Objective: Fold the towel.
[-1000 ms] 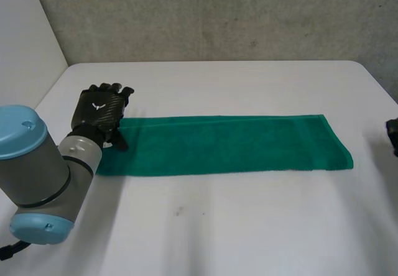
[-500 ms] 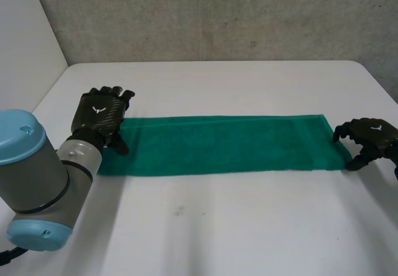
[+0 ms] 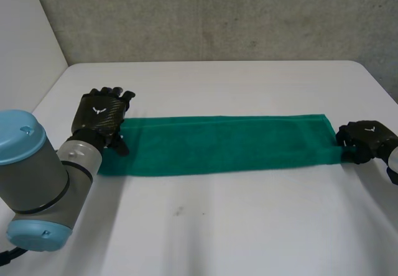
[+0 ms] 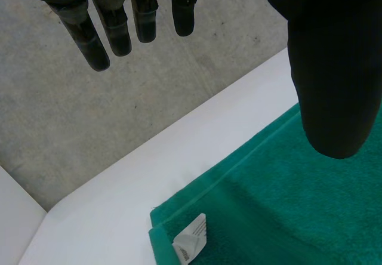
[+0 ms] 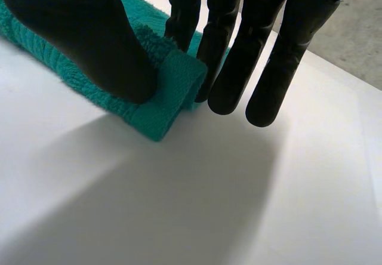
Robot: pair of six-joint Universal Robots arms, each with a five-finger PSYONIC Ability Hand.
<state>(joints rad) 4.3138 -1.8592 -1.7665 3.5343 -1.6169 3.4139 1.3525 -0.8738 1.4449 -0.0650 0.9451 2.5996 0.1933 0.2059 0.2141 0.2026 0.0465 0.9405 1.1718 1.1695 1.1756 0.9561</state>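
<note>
- Head view: green towel (image 3: pixel 217 144) lies flat as one long strip across the middle of the tabletop (image 3: pixel 249 226), long sides parallel to the near edge, short ends pointing to the left and right edges.
- Handling, as a judgement: thick looped cloth, light, limp, not fragile. It should drape and sag once lifted, and drag on the tabletop rather than slide freely. Best hold looks to be the corners or hem of a short end, so the end can be carried over to the other.
- Left wrist view: a white label (image 4: pixel 191 244) sits at the towel's far left corner, by the folded hem.
- Right hand (image 3: pixel 364 140) is at the towel's right short end. In the right wrist view the thumb (image 5: pixel 89 32) presses down on the cloth and the fingers (image 5: pixel 233 68) close in from beyond the hem. The corner is bunched up between them, so this hand looks clamped on the towel.
- Left hand (image 3: pixel 99 115) is over the towel's left short end, near the tabletop's left edge. In its wrist view the fingers (image 4: pixel 119 32) are straight and spread well apart from the thumb, holding nothing, with cloth below the palm. It is not touching the towel.
</note>
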